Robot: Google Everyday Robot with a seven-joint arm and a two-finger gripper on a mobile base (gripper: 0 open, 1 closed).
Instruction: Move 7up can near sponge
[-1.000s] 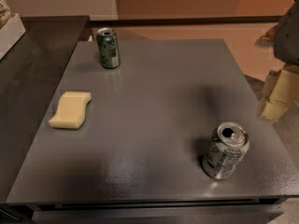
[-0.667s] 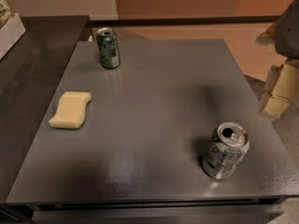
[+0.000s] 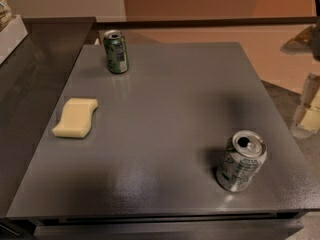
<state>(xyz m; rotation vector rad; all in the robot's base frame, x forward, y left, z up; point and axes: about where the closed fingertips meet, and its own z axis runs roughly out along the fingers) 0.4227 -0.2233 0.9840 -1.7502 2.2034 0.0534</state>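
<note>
The 7up can (image 3: 241,161), silver with pale green and white print and a shiny opened top, stands upright at the table's front right. The sponge (image 3: 76,117), a pale yellow flat wavy-edged block, lies near the table's left edge, far from the can. My gripper (image 3: 310,109) shows as pale parts at the right edge of the camera view, off the table's right side and up and to the right of the 7up can. It touches nothing. Its dark arm (image 3: 315,39) shows above it and is partly cut off.
A darker all-green can (image 3: 116,52) stands upright at the table's back left. The grey table (image 3: 170,99) has a dark counter (image 3: 35,59) along its left side, with a white box (image 3: 10,34) on it. Tan floor lies behind and to the right.
My gripper and arm have shifted a little to the right, further toward the edge of the view. Both cans and the sponge have not moved.
</note>
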